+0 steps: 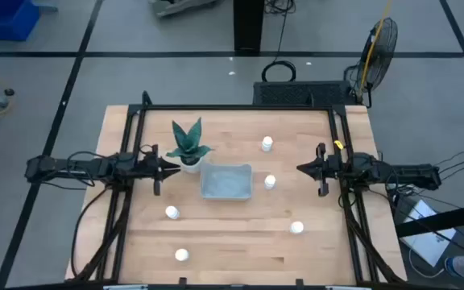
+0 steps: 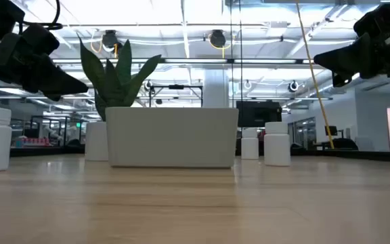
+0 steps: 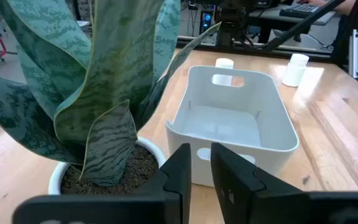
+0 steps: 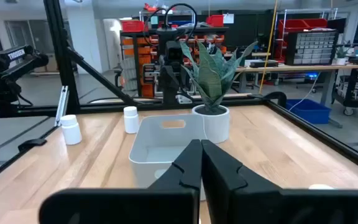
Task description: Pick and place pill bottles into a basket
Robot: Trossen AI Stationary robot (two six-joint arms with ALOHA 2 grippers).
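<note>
Five pill bottles (image 1: 267,144) are out on the counter (image 1: 240,234), all standing loose around the basket (image 1: 226,181) and none inside it. We can see one up behind the basket toward the far edge, another (image 1: 270,182) just beside the basket's right end, a third (image 1: 296,228) further out to the right and nearer the front, a fourth (image 1: 171,213) off the basket's front left corner, and the last one (image 1: 181,255) down near the front edge. The basket itself sits mid-counter, and from the left wrist view it is empty, its pale floor bare and a cut-out handle showing in each end wall. Right against its back left corner stands a white pot with a spiky green plant (image 1: 188,145).

Moving outward, the left gripper (image 1: 170,169) hangs above the counter just left of the plant, its jaws drawn close together with only a thin gap and nothing between them. Over on the other side the right gripper (image 1: 303,168) hovers well to the right of the basket, pointing in toward it, jaws pressed together and holding nothing. Beyond the counter's far edge a fan (image 1: 379,44) stands on the floor.
</note>
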